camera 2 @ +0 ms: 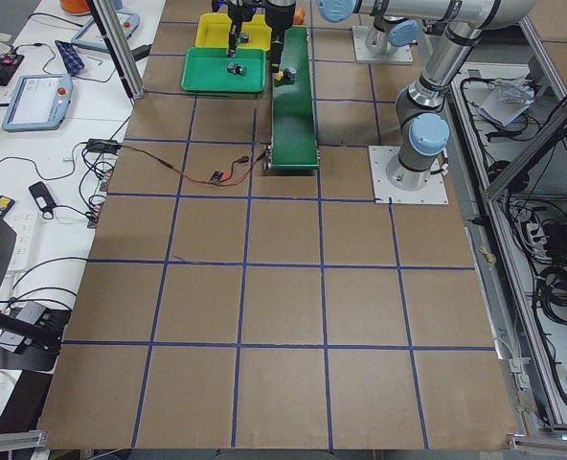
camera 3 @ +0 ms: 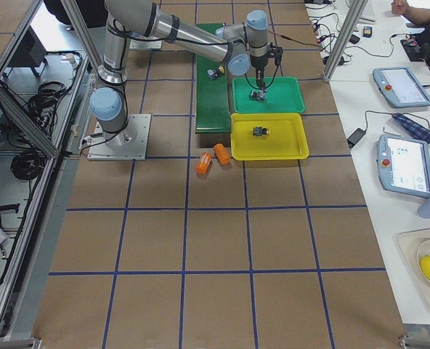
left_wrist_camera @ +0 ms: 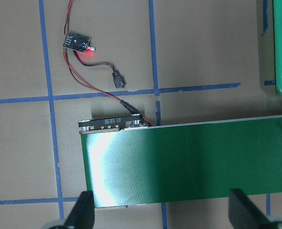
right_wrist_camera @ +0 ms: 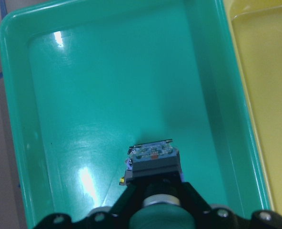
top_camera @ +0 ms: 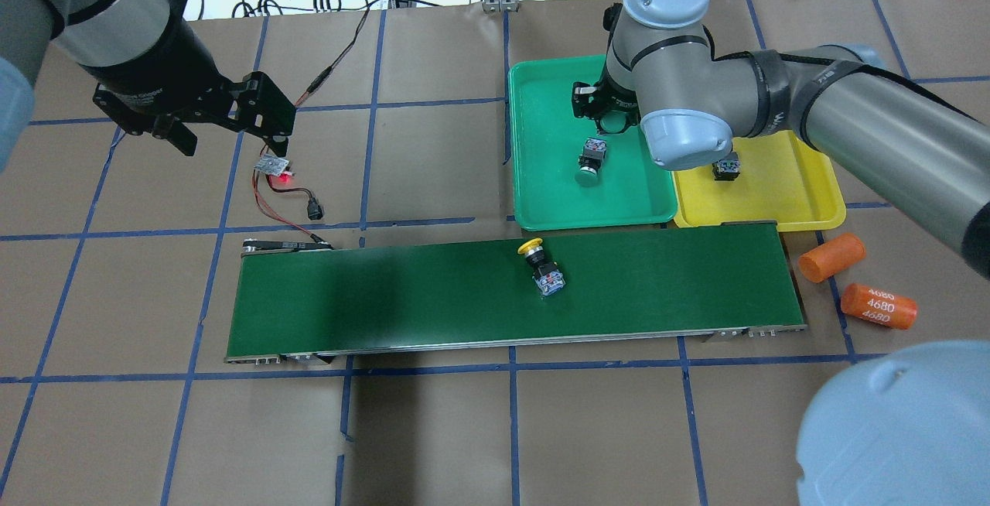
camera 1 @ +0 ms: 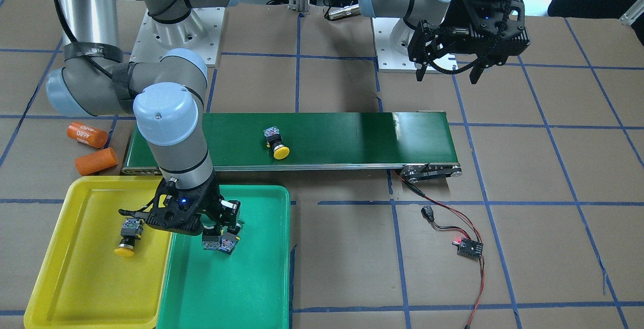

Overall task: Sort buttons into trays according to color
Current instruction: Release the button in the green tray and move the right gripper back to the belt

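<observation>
My right gripper [camera 1: 221, 232] hangs low over the green tray [camera 1: 241, 289]. In the right wrist view its fingers [right_wrist_camera: 131, 193] close on both sides of a green-capped button [right_wrist_camera: 153, 160], which also shows in the overhead view [top_camera: 592, 159]. A yellow-capped button [camera 1: 128, 238] lies in the yellow tray [camera 1: 75, 278]. Another yellow-capped button [camera 1: 276, 145] lies on its side on the conveyor belt [camera 1: 352, 138]. A second green button lies in the green tray. My left gripper [camera 1: 447, 78] is open and empty, high above the table past the belt's other end.
Two orange cylinders [camera 1: 88, 135] lie beside the belt's end near the yellow tray. A small black circuit board [camera 1: 469, 247] with red wires lies on the table by the belt's other end. The two trays stand side by side, touching.
</observation>
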`<act>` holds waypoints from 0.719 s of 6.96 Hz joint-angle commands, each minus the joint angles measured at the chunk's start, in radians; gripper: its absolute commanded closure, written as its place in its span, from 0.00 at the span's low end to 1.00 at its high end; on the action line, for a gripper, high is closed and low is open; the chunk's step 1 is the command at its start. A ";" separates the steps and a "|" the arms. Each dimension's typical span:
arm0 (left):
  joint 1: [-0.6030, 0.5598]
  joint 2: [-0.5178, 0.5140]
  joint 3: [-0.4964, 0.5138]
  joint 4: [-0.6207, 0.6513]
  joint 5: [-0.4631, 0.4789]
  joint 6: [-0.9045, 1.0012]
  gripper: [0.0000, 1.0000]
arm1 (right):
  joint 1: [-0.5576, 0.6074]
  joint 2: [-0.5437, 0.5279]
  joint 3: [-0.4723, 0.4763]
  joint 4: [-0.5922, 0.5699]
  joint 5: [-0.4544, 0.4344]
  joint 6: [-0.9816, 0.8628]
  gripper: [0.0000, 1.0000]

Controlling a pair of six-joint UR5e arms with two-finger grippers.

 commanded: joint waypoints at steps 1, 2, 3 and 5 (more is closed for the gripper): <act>0.000 -0.003 0.003 0.000 -0.001 0.000 0.00 | -0.020 0.012 0.004 -0.014 0.001 0.007 0.60; 0.000 0.000 0.004 0.000 0.000 0.000 0.00 | -0.030 0.023 0.005 -0.008 -0.011 0.004 0.37; 0.000 0.000 0.002 0.000 0.000 0.000 0.00 | -0.037 0.024 0.007 -0.005 -0.016 -0.005 0.10; 0.000 -0.003 0.005 0.000 -0.001 0.000 0.00 | -0.039 0.024 0.024 0.008 -0.008 -0.007 0.00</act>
